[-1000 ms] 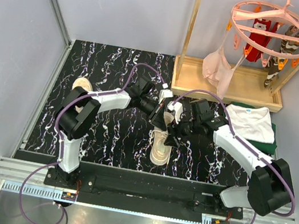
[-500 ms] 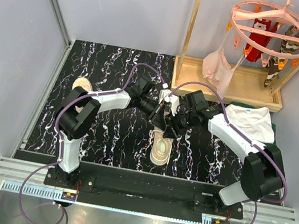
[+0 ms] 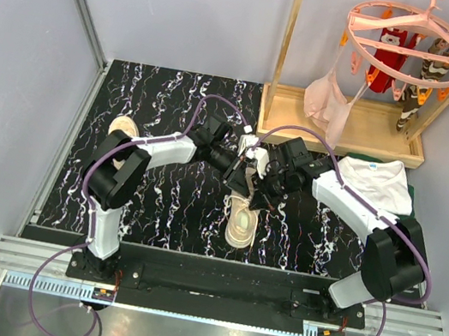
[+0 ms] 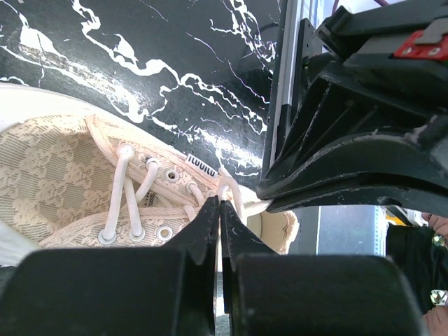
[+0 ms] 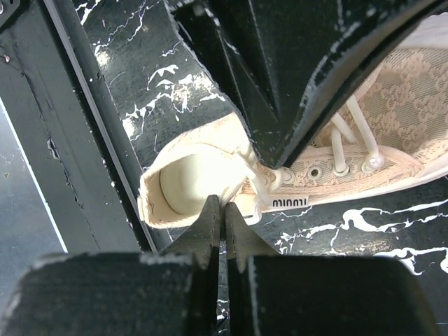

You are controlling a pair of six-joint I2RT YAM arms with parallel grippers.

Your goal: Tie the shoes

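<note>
Shoe lies mid-table w/ both grippers crowded over its laced part; 2nd shoe sits well apart at the left edge. Left gripper jaws are pressed together, apparently pinching a lace. Right gripper jaws are also closed, at the shoe's collar, but can't tell if lace is caught. Risks: fingers knock each other, or a pull drags the light shoe or slips the lace.

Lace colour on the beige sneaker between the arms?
White laces; clearest in the left wrist view.
</note>
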